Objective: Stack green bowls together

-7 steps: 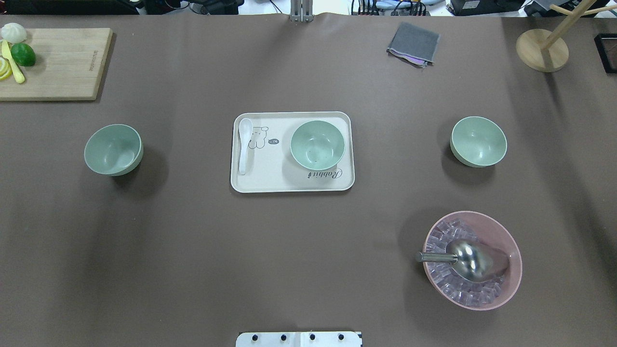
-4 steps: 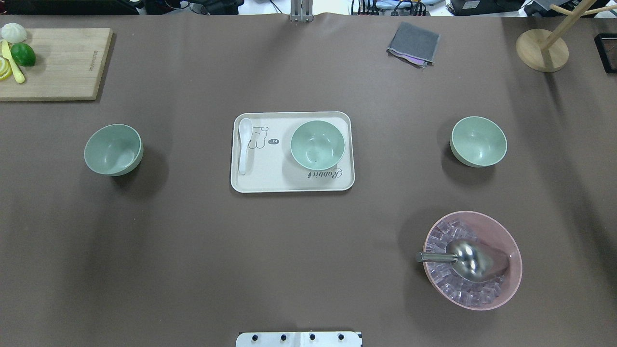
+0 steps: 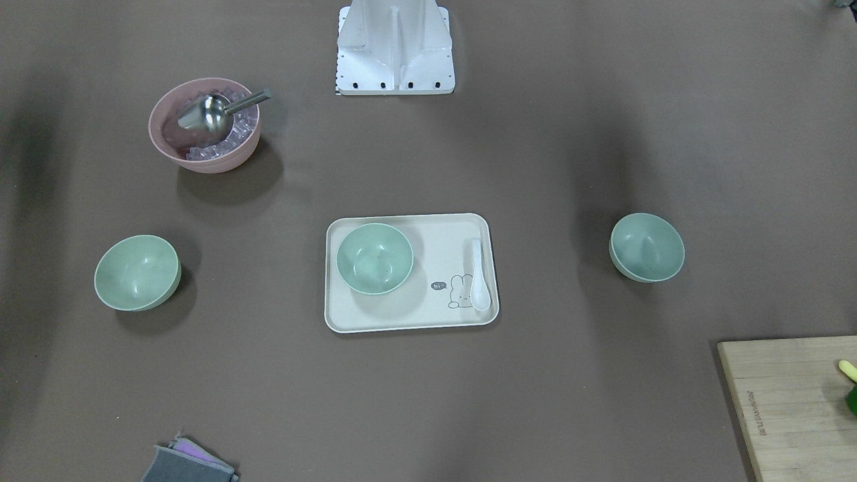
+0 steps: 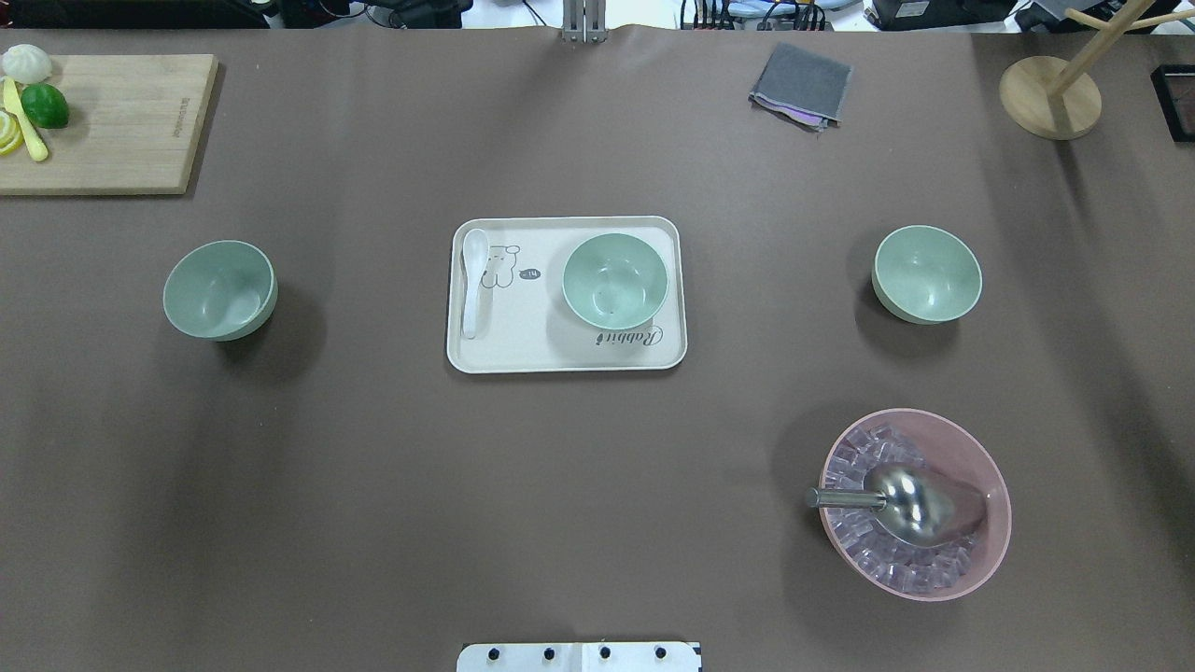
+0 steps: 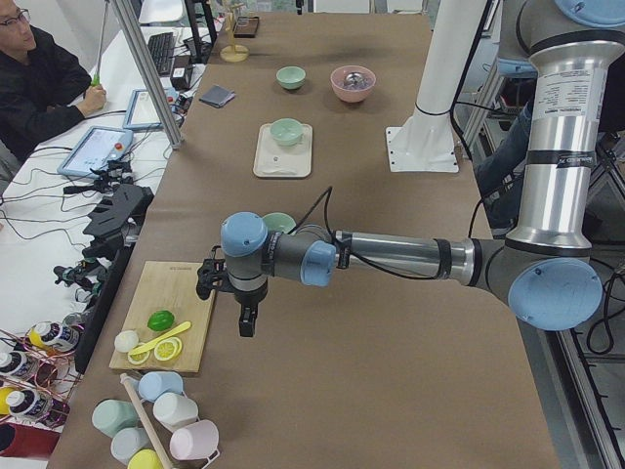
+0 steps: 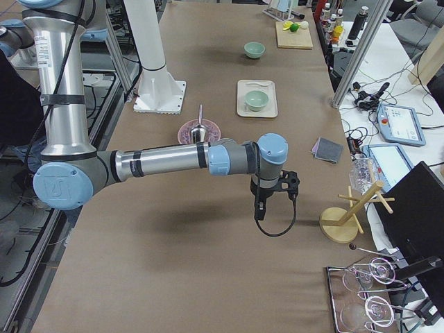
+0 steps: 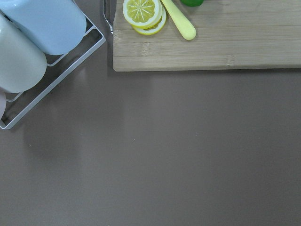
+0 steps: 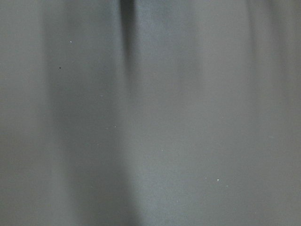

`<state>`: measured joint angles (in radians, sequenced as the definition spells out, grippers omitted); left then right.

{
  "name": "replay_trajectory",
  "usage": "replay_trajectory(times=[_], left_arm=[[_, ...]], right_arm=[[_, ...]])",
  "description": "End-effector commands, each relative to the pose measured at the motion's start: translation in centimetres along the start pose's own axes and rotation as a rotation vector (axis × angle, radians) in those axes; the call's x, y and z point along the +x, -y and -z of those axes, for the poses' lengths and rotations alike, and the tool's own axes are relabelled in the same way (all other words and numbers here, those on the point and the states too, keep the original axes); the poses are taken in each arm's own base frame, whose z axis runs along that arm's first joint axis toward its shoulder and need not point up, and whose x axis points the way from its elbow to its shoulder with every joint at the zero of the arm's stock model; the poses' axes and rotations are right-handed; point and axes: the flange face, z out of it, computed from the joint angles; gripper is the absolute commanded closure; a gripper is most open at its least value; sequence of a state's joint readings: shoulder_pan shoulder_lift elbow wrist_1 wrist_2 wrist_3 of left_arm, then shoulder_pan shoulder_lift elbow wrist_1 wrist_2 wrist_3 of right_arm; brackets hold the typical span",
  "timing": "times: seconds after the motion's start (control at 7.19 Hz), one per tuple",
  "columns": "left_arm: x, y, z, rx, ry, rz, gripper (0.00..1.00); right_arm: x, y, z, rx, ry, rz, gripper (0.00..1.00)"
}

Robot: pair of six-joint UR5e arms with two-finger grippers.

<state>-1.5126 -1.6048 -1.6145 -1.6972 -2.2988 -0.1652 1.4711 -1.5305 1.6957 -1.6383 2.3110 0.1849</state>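
Left green bowl [image 4: 219,289], middle green bowl [image 4: 614,280] and right green bowl [image 4: 926,273] are finished in plain pale mint. The tray [image 4: 523,338] is coloured cream and printed with a grey rabbit outline and lettering. The spoon [image 4: 473,280] is glazed white. The large bowl [image 4: 985,457] is tinted pink. The surface [image 4: 560,513] is covered in brown.

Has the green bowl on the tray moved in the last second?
No. The green bowl sits at the same spot on the tray, just above its lettering.

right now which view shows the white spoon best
The overhead exterior view: the glossy white spoon lies whole on the cream rectangular tray. Exterior front-facing shows it nearly as well; in the side views it is too small to tell; wrist views miss it.
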Motion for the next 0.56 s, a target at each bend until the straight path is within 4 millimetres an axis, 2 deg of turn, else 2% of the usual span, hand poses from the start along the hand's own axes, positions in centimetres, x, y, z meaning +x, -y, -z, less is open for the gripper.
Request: replay_trajectory(times=[0.0,0.14,0.28,0.42], left_arm=[[4.2,1.9,0.8,0.032,-0.020,-0.093,0.02],[7.3,3.3,2.0,0.110,-0.051,-0.170,0.02],[13.4,3.8,-1.0,0.111,-0.105,-0.158,0.02],[19.7,4.7,-2.6,0.086,-0.151,-0.134,0.02]], right_arm=[[-0.3,0.3,0.3,0.006,0.002,0.005,0.00],[-0.9,0.8,0.6,0.012,0.005,0.013,0.00],[-1.7,0.9,0.3,0.008,0.009,0.031,0.00],[-3.3,1.4,0.1,0.000,0.024,0.055,0.00]])
